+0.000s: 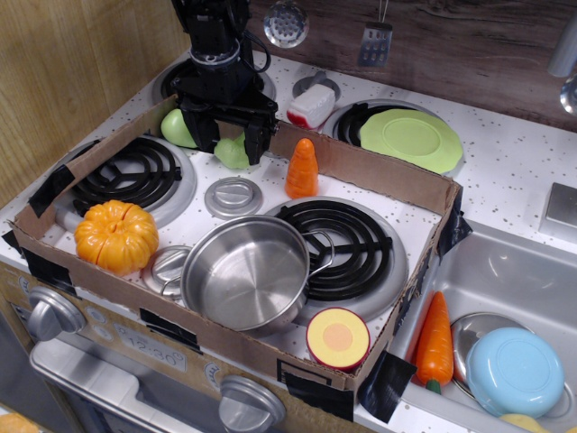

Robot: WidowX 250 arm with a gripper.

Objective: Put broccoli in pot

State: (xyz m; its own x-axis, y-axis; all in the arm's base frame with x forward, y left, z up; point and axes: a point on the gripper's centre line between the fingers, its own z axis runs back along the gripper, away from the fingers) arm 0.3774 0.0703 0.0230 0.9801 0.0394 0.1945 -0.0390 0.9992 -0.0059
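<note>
Gripper [231,135] sits spread over the broccoli [232,153], hemmed by the pear [177,128] and cardboard wall [361,162]. Toward the pot [245,271], only the carrot cone [302,168] stands near; the pot looks empty.

A single camera looked down from the front at a slant across the toy stove [270,194], fairly near, facing the wooden back wall [451,45], with the sink [505,271] at right.

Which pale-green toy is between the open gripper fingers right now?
The broccoli, the lumpy one with a short stem, sits between the fingers of the gripper. The smooth pear-shaped toy lies outside them, to the image-left by the cardboard wall.
</note>
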